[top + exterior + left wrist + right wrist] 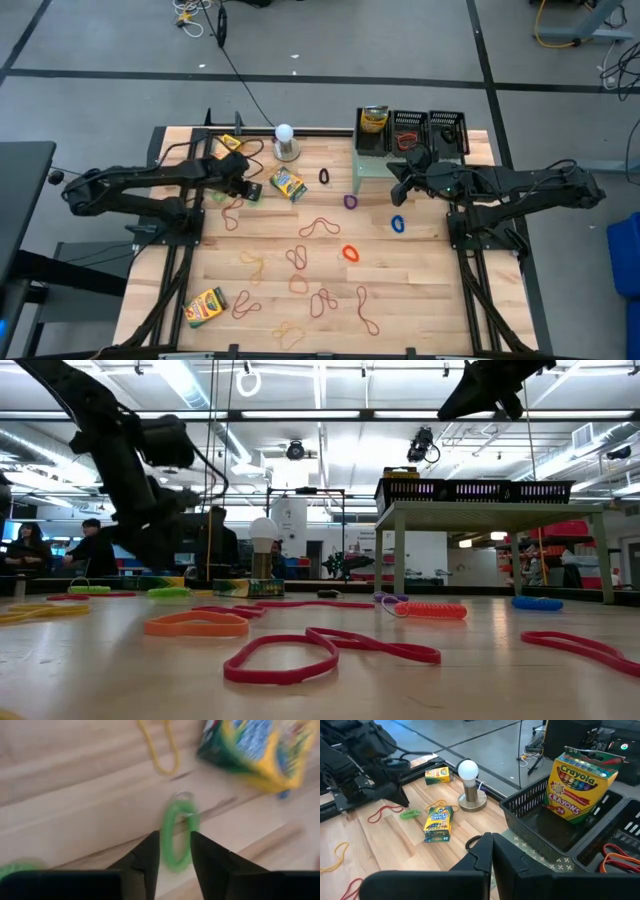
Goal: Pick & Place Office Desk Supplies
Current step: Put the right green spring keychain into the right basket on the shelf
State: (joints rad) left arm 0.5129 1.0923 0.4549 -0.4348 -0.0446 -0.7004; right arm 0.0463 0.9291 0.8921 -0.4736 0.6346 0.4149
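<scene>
Left fingers: the two dark fingers (150, 862) are spread a little, one on each side of a green band loop (176, 837). They are not squeezing it yet.
Left gripper: the left gripper (243, 187) is low over the wood table (420, 290), near the back left part.
Left arm pose: it reaches in from the left side, stretched out almost flat across the table.
Green loop: it lies flat on the wood. Its long way points straight out from between the fingers.
Right fingers: the right arm's fingers (480, 851) are pressed together with nothing between them.
Right gripper: the right gripper (398, 181) hangs up high beside the pale green riser (371, 164).
Right arm pose: it reaches in from the right side, also stretched long.
Crayon boxes: one crayon box (288, 184) lies flat just beside the left gripper. Another box (374, 121) stands up in a black mesh basket (530, 822) on the riser. A third box (205, 306) lies at the front left.
Bands: many thin loops (318, 227) lie all over the middle and front of the table.
Only the left wrist view: shows the green loop between the fingers.
Only the right wrist and high views: show red and orange bands (617, 857) inside the next basket.
Only the low view: shows people (95, 550) far behind the table.
</scene>
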